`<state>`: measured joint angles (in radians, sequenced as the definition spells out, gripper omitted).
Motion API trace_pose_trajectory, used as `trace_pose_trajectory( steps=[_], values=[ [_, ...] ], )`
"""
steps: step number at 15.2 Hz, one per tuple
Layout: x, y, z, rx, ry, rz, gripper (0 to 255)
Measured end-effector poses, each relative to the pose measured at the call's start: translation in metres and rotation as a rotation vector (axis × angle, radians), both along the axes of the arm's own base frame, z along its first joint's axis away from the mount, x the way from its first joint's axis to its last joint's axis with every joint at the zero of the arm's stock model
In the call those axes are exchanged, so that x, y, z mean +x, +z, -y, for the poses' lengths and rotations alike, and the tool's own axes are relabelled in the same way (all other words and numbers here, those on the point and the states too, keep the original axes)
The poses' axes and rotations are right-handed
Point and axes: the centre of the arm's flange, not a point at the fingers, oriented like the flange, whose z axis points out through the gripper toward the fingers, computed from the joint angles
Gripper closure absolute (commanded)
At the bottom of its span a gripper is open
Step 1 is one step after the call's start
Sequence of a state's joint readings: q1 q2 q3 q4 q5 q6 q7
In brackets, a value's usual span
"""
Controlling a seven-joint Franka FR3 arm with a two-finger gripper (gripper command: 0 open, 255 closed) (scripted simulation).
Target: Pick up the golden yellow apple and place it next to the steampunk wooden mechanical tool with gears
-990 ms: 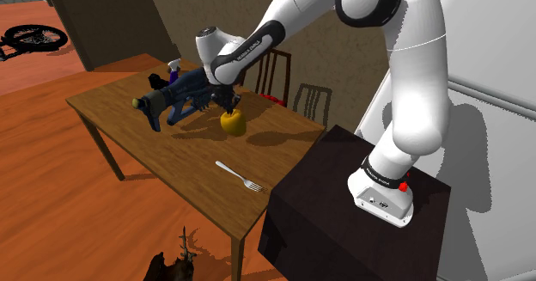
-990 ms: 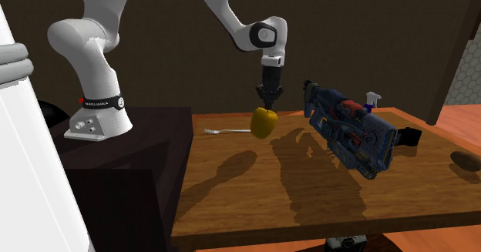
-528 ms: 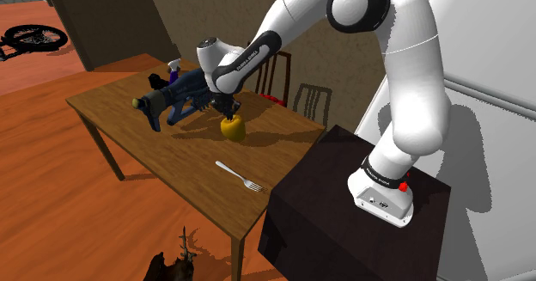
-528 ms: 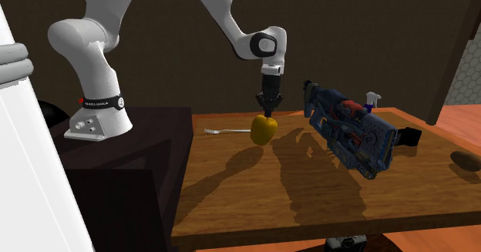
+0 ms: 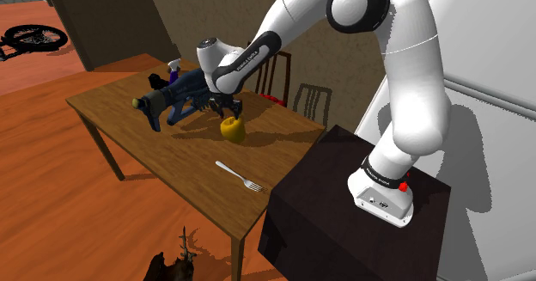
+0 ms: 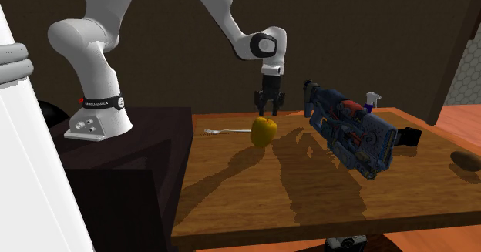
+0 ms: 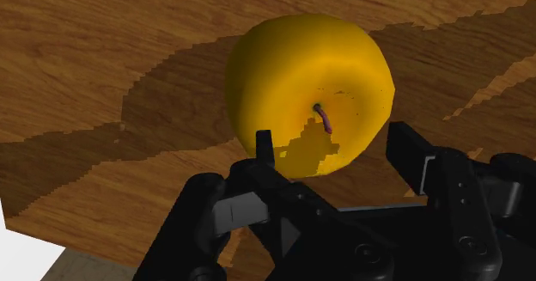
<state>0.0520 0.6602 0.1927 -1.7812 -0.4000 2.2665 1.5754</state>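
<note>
End effector (image 6: 270, 109) is released, fingers spread and clear of the yellow apple (image 6: 264, 131), hovering directly above its stem. The apple rests upright on the tabletop (image 6: 293, 200) near the blue mechanical tool (image 6: 351, 131), on the tool's side facing the arm's stand and not touching it. Judgement: placement appears complete. The sound move is a straight vertical withdrawal with the fingers wide, so neither pad clips the apple and rolls it away from the tool.

Wooden table (image 5: 163, 155): apple (image 5: 231, 129), tool (image 5: 178, 100), fork (image 5: 240, 176)
</note>
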Motion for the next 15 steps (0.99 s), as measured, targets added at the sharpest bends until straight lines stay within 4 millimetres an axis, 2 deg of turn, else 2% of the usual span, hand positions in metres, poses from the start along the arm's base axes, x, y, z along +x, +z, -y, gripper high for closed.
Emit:
trace_pose_trajectory(
  steps=[4, 8, 9, 15],
  values=[
    [0.000, 0.000, 0.000, 0.000, 0.000, 0.000, 0],
    [0.002, 0.040, -0.009, 0.000, 0.000, 0.001, 0],
    [0.003, 0.044, -0.009, 0.000, 0.000, 0.002, 0],
    [0.004, 0.049, -0.010, 0.000, 0.000, 0.000, 0]
  ],
)
